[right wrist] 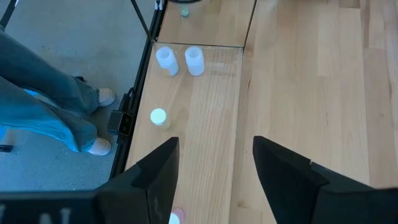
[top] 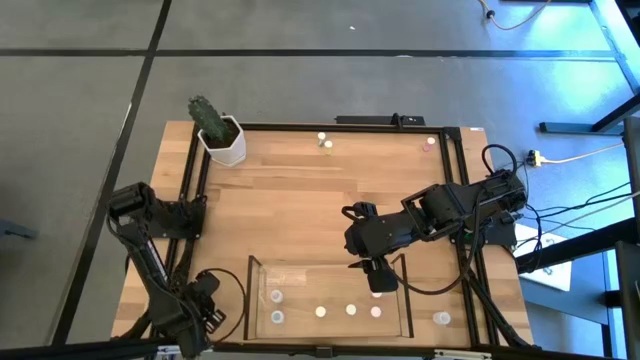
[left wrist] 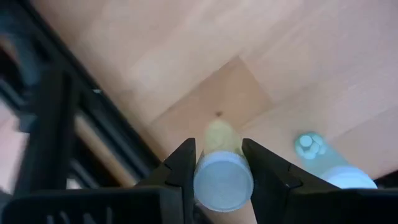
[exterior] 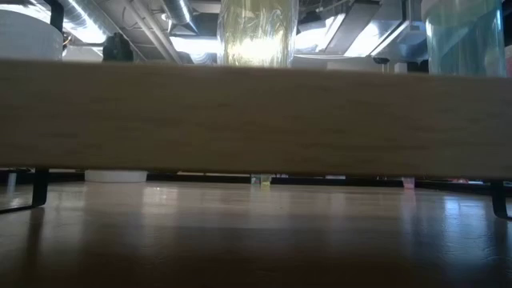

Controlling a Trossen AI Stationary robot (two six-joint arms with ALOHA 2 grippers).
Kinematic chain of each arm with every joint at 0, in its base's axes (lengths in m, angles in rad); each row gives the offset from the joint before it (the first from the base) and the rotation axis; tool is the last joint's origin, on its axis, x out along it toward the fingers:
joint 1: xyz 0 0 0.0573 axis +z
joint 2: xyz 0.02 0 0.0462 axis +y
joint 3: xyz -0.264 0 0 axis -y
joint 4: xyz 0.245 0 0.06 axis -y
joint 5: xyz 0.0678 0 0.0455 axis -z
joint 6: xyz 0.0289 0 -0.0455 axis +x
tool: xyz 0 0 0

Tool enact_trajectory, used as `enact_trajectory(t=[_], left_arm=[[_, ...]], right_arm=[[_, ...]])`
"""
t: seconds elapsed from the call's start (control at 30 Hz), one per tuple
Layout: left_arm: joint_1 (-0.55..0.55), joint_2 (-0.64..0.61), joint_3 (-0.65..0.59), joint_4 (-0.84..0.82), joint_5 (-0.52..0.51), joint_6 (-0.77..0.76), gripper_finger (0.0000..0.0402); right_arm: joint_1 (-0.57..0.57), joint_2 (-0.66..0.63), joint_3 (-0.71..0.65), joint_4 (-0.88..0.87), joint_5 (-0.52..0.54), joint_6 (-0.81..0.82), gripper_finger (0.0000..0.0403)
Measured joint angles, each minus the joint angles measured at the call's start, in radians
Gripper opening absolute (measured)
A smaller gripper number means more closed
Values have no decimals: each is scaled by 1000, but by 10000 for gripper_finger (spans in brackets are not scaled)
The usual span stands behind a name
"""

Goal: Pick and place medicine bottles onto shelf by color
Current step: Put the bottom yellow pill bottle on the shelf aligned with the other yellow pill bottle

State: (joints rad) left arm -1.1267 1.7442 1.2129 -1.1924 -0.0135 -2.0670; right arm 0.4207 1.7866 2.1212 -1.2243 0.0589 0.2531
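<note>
Left gripper [left wrist: 217, 171] sits low at the table's near-left corner, just outside the shelf [top: 256, 262], and its fingers [left wrist: 184, 171] are snug against a small yellowish bottle [left wrist: 221, 167] with a pale cap. The bottle's long axis runs along the fingers, cap end toward the wrist camera, base pointing away at the wood. Right gripper [right wrist: 214, 165] hovers over the shelf's right part, fingers half open with nothing between them. Inside the shelf, bottles [top: 321, 311] stand upright, caps up, in a row along the near wall, two more [right wrist: 178, 61] at the left end. Others stand by the far edge, at its middle and right.
</note>
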Motion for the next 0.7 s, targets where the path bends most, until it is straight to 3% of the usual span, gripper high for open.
enact_trajectory(t=[0.27,0.7], left_arm=[[-5,-167,0,-83,-11,-27,99],[17,-459,1,-286,-110,-54,99]], right_arm=[[0,0,0,0,0,0,207],[0,0,0,0,0,0,207]])
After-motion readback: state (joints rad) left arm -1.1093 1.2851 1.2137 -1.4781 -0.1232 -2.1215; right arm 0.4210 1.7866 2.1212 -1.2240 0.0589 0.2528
